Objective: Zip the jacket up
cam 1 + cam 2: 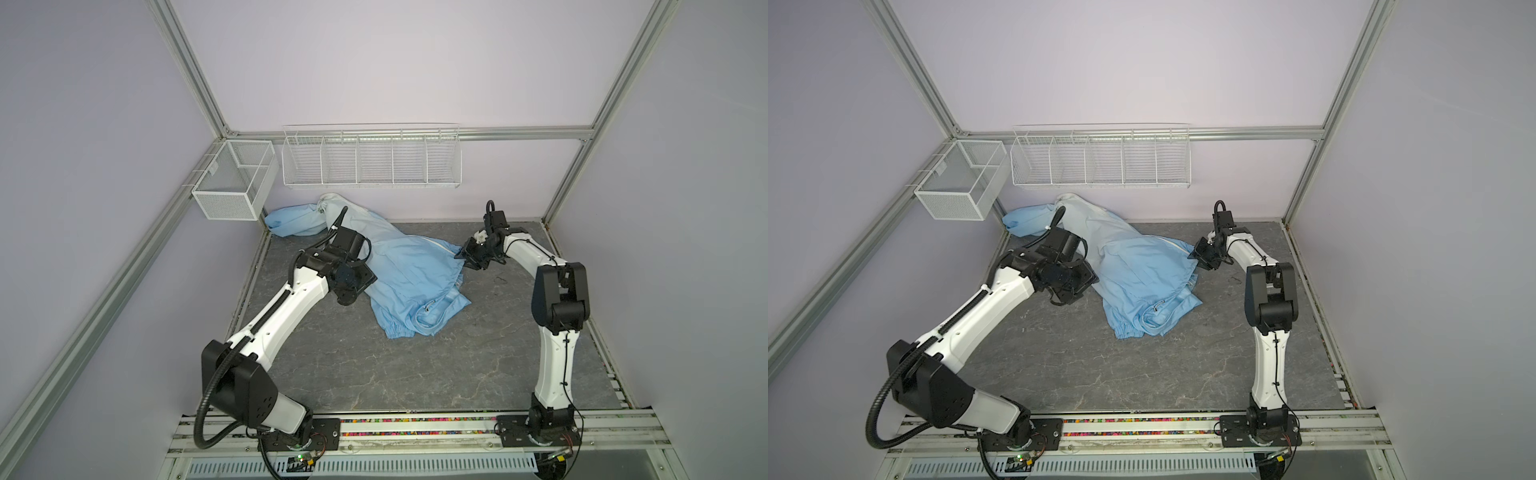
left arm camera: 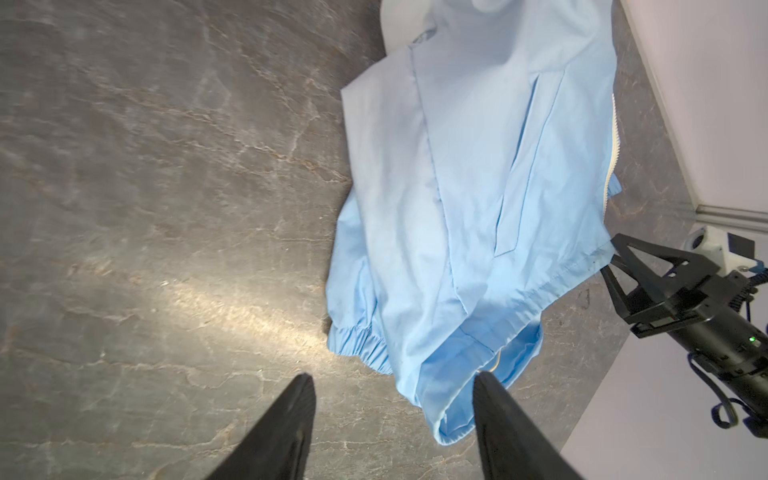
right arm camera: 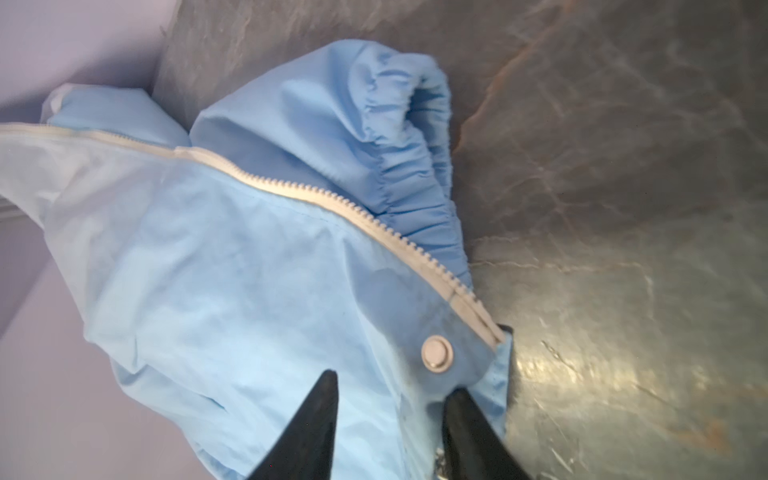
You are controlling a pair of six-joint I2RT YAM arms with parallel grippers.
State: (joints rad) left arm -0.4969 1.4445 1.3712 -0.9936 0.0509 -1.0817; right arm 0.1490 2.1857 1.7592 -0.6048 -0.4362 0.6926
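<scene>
The big, thin, light-blue cloth jacket lies in a crumpled heap on the dark grey stone-look table. In both top views it sits in the far middle of the table, between the 2 arms. One end reaches the far left corner by the wall, just under the white mesh box and the long white wire rack. Its other end spreads out toward the near middle. The left pincer hangs over the near left edge of the jacket. Its 2 black fingers are wide apart and there is nothing between them, only bare table and the edge of the cloth below. The right pincer is at the right corner of the jacket. The corner, with 1 small round pinkish-cream snap stud and the end of the long cream-white zipper, lies between its 2 fingers. A gap shows between them, and I cannot tell if they are squeezing the cloth or just sitting around it. The zipper shows teeth on 1 side only, and a puffy stretchy cuff lies just past it.
</scene>
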